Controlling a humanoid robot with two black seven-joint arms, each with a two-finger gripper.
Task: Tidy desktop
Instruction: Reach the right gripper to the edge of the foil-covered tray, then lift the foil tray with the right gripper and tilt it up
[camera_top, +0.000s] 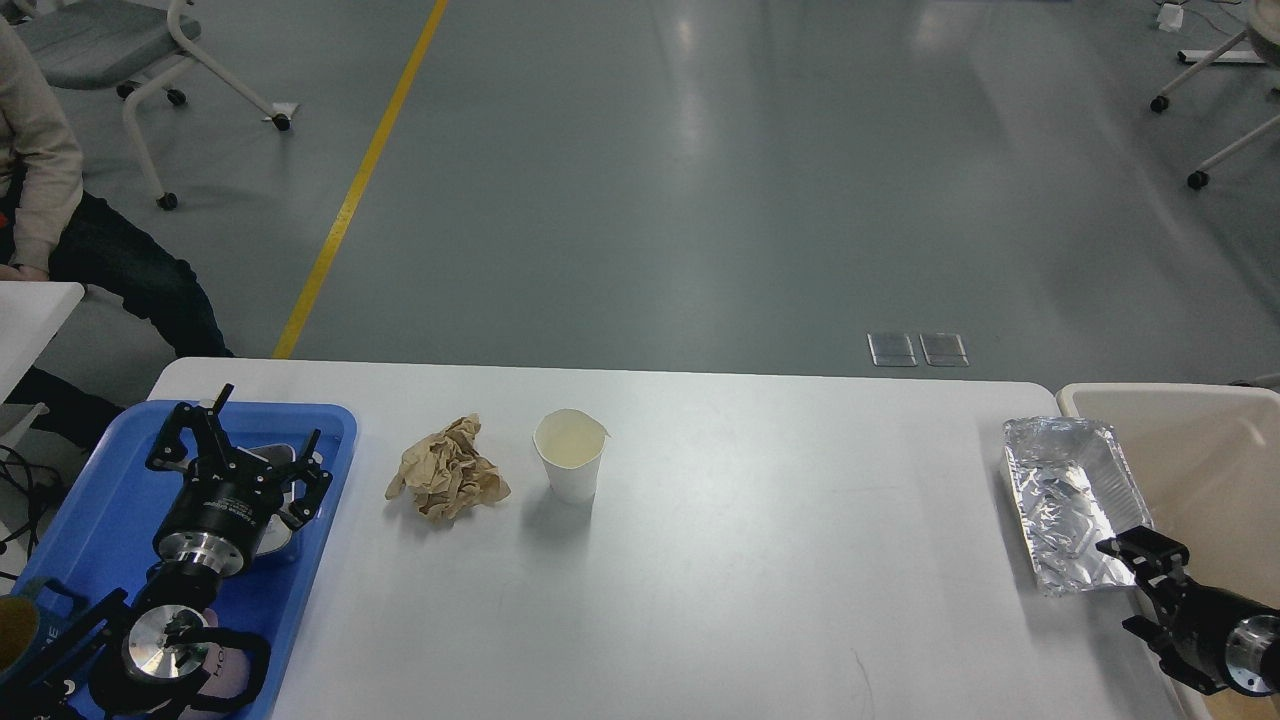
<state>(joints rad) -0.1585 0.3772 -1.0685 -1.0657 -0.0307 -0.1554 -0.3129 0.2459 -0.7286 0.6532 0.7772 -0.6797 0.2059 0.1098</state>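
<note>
The white tabletop (750, 560) spreads before me. My left hand (262, 440), fingers spread, hovers over a blue tray (100, 520); my right hand (1140, 585), spread unclear, is beside a foil pan (1070, 500). Careless reaching could topple the paper cup (571, 455) beside the crumpled paper (447, 470).

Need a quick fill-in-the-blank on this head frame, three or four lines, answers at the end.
1. The crumpled brown paper lies to the ____ of the white paper cup.
2. The left claw hovers over the ____ tray.
3. The foil container sits at the desktop's ____ edge.
4. The cup stands ____.

Answers: left; blue; right; upright
</note>
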